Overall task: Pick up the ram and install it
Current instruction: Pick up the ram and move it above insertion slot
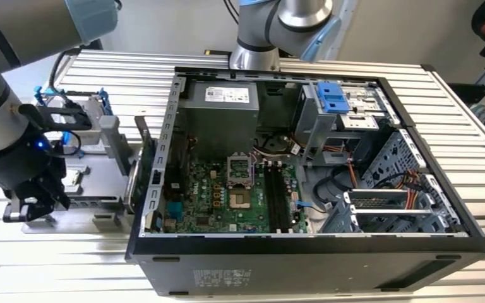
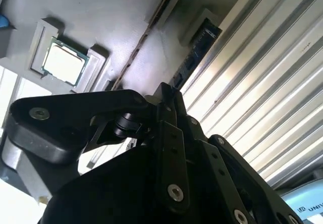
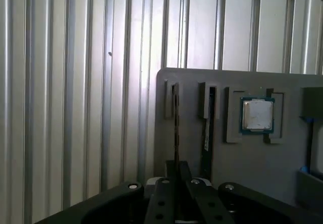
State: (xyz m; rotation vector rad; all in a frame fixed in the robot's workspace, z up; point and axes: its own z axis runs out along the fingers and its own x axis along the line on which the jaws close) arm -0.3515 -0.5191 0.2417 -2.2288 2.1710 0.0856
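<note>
Bright, even light fills the exterior view, though the case [image 1: 310,265] interior sits in its own shade, while in both wrist views glare streaks the ribbed table [image 2: 262,93] [image 3: 65,108], the gripper [image 2: 165,95] [image 3: 176,171] reads near-black against it, and the grey tray [image 2: 121,12] [image 3: 252,173] lies dim.

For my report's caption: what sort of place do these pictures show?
Probably a robotics lab bench for computer assembly: an open computer case lies on a slatted metal table, a robot arm stands beside it, and a grey tray holds a processor.
</note>
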